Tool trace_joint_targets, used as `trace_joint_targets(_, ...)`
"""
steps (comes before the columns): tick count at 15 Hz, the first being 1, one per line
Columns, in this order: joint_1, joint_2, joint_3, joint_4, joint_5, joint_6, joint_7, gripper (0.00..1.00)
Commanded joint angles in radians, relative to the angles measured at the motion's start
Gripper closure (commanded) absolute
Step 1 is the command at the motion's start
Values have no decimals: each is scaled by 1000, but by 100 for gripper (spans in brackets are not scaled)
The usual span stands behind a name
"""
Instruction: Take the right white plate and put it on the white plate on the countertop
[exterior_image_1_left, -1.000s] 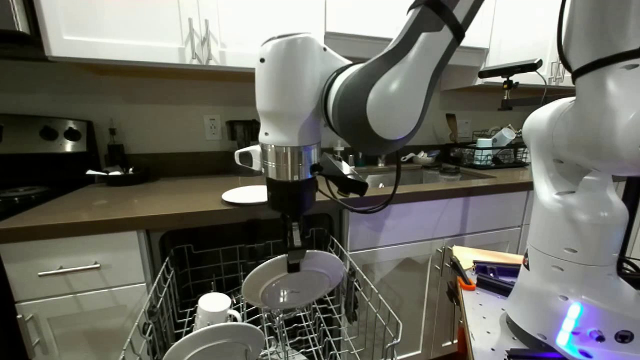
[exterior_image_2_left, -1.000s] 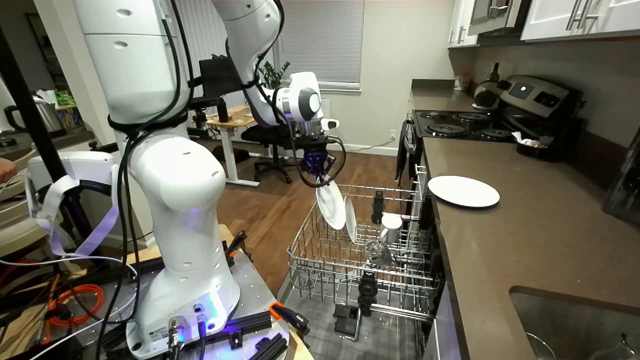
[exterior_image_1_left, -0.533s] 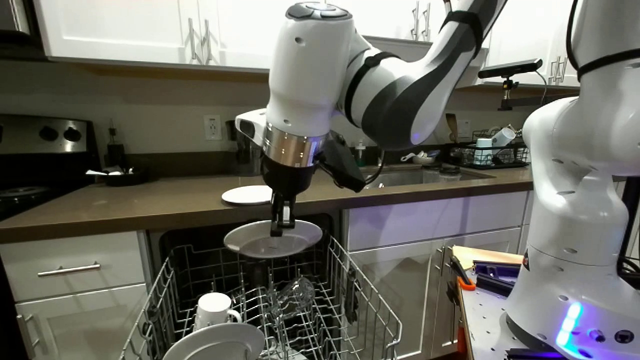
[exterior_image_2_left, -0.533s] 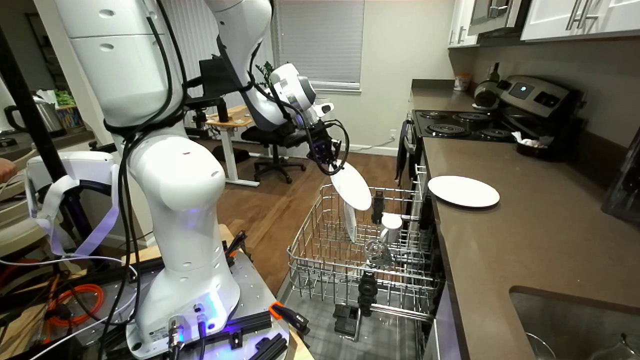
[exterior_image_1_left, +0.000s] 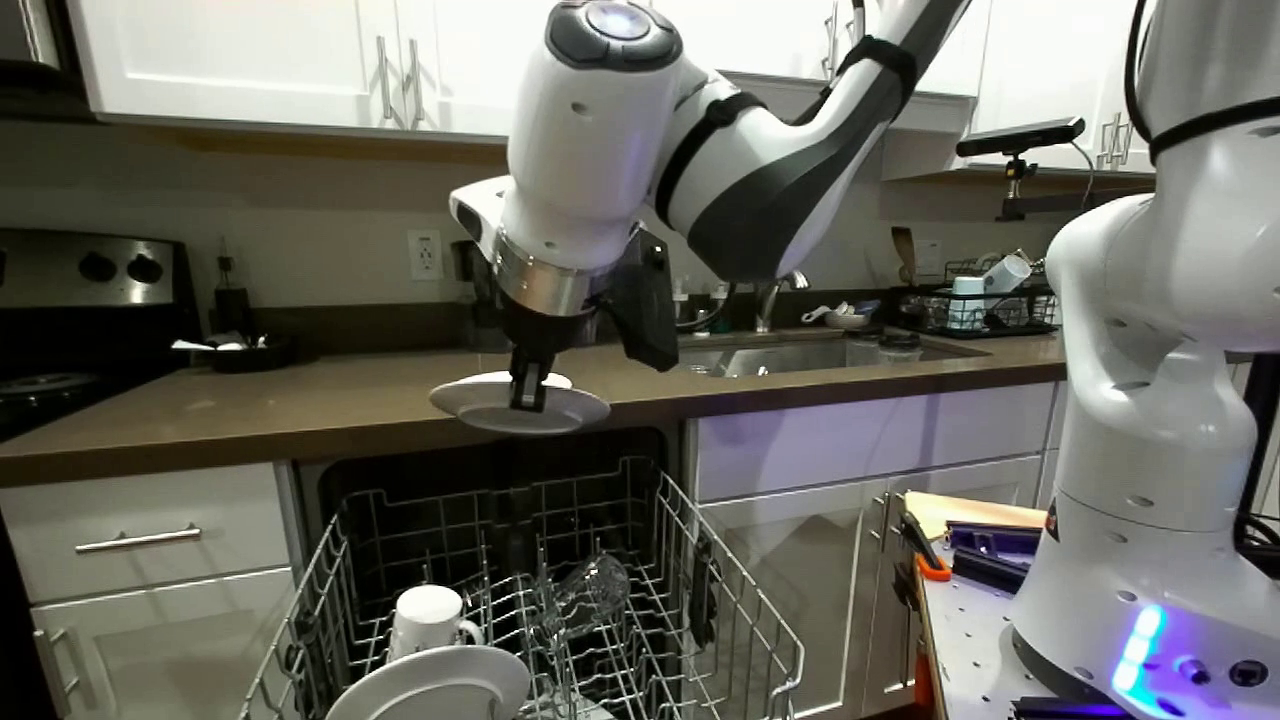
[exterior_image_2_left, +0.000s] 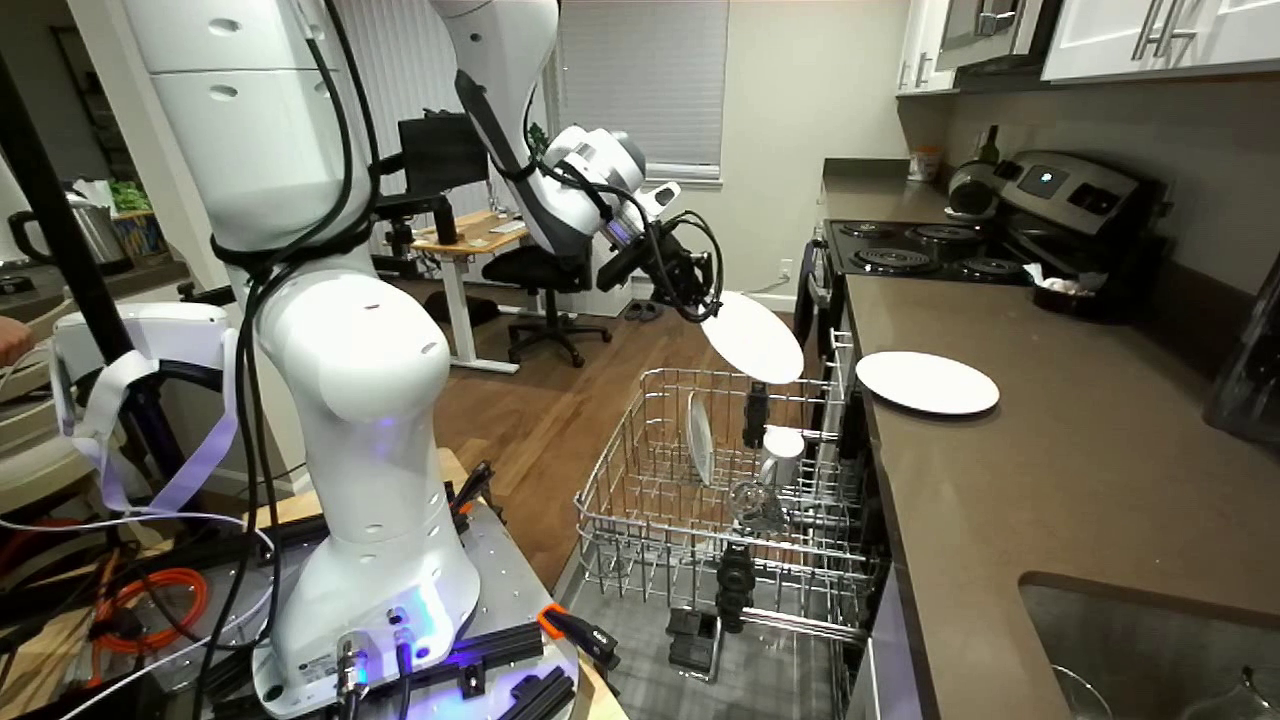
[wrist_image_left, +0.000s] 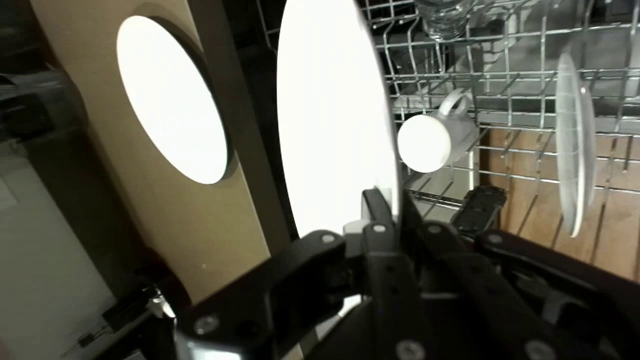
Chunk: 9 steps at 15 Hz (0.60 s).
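The black two-fingered gripper (wrist_image_left: 392, 201) pinches the rim of a round white plate (wrist_image_left: 335, 110), one fingertip to each face. Held by that edge, the plate hangs tilted in the air; in an exterior view it slopes away from the gripper toward four o'clock. A flat white dinner plate (exterior_image_2_left: 928, 383) rests on the smooth brown countertop (exterior_image_2_left: 1050, 470), between three and four o'clock from the gripped plate and apart from it. In the wrist view the dinner plate sits at ten o'clock from the gripper.

In both exterior views a grey metal wire dishwasher rack (exterior_image_1_left: 735, 564) stands at six o'clock from the gripped plate. It holds a white mug with a loop handle (exterior_image_1_left: 425, 618), clear glassware (exterior_image_1_left: 598, 592) and a white plate on edge (exterior_image_2_left: 700, 438). Seen from the wrist, the mug is at one o'clock from the gripper.

A black coil-burner stove (exterior_image_2_left: 925, 247) lies at twelve o'clock from the dinner plate, a grey sink (exterior_image_2_left: 1130, 620) between four and five.
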Motion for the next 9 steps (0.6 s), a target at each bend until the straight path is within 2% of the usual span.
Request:
trace_joint_targets(1,-1,78,-13,109,-103,-100,86,93)
trace_joint_targets(9,23,236,-44,275,-194,-286,160,93)
